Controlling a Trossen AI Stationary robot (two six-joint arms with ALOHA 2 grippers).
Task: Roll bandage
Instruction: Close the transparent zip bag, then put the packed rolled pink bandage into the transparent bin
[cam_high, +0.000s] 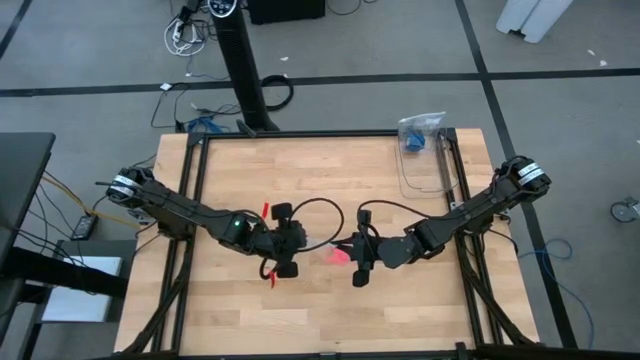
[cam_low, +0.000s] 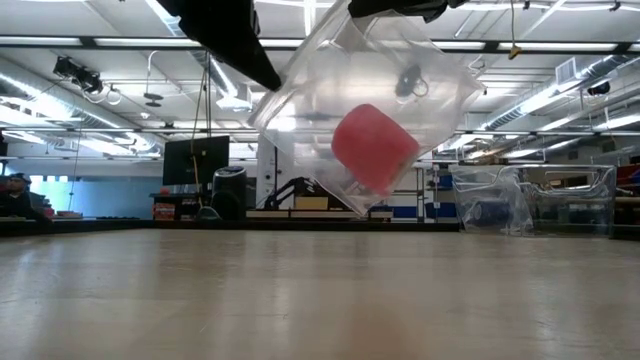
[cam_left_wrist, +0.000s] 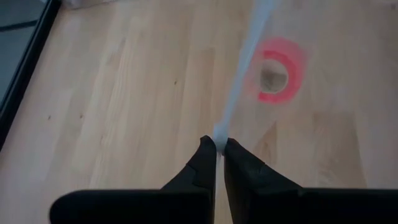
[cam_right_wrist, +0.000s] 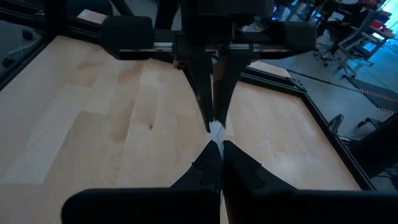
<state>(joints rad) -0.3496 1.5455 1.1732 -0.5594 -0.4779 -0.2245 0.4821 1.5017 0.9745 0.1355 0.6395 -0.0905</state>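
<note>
No readable writing or brand mark shows on any item. Near the middle of the pale wood-plank surface, the left pincer and the right pincer face each other, each pinched narrowly onto an edge of a clear, wrinkly plastic bag held between them. In the low view the bag hangs above the surface, apart from it, its film glossy and creased. Inside it sits the bandage, a bright pink-red soft fabric strip wound into a short cylindrical roll; in the left wrist view the roll shows end-on as a ring through the film. In that view the dark fingers close on a thin folded edge of the film. At the far right corner of the surface lies a transparent plastic container with a second crumpled clear bag holding something blue.
</note>
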